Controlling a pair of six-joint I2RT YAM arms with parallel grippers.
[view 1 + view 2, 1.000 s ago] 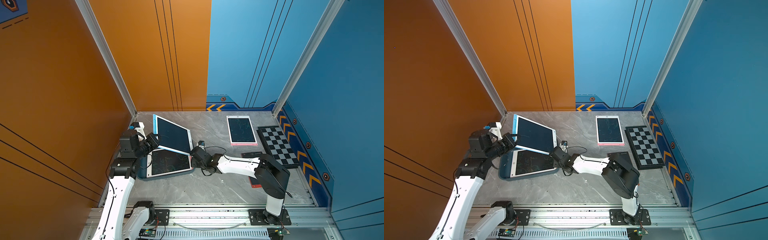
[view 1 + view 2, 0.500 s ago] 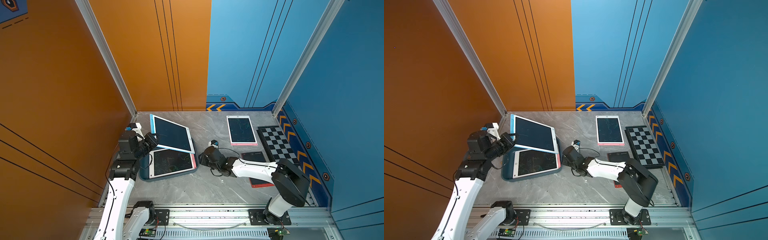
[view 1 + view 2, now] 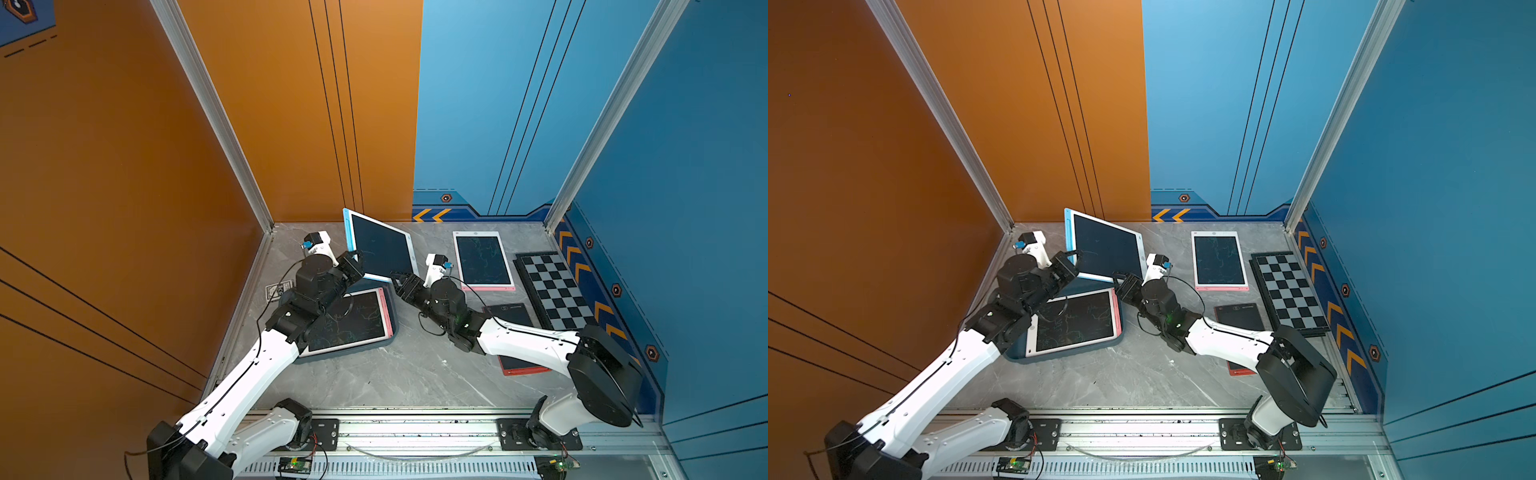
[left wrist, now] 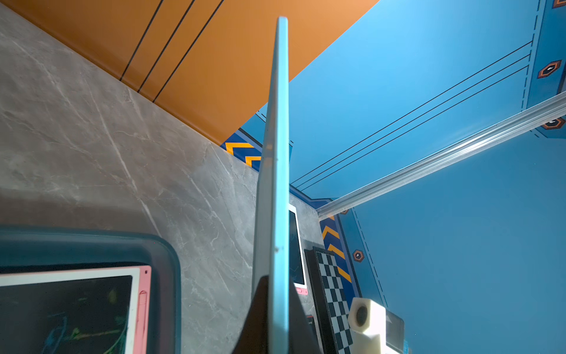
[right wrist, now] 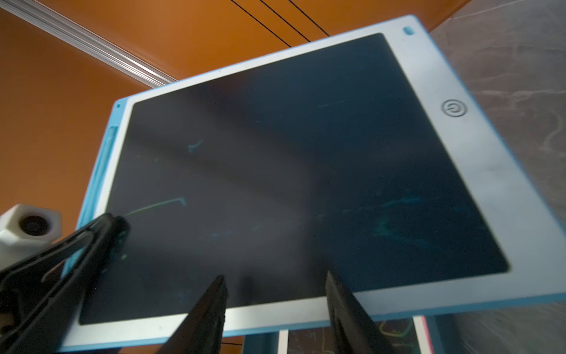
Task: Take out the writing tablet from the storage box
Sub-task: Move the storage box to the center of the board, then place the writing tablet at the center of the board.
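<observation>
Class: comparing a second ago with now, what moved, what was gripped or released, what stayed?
The left gripper, still shut on the blue-framed tablet, has carried it farther from the storage box. The right gripper left the box's edge, opened, and now reaches toward that tablet's lower edge. The pink tablet still lies in the box.

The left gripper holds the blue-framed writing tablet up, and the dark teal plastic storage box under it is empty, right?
Not empty: a pink-framed tablet lies in the dark teal plastic storage box, seen in both top views. The left gripper does hold the blue-framed writing tablet up.
</observation>
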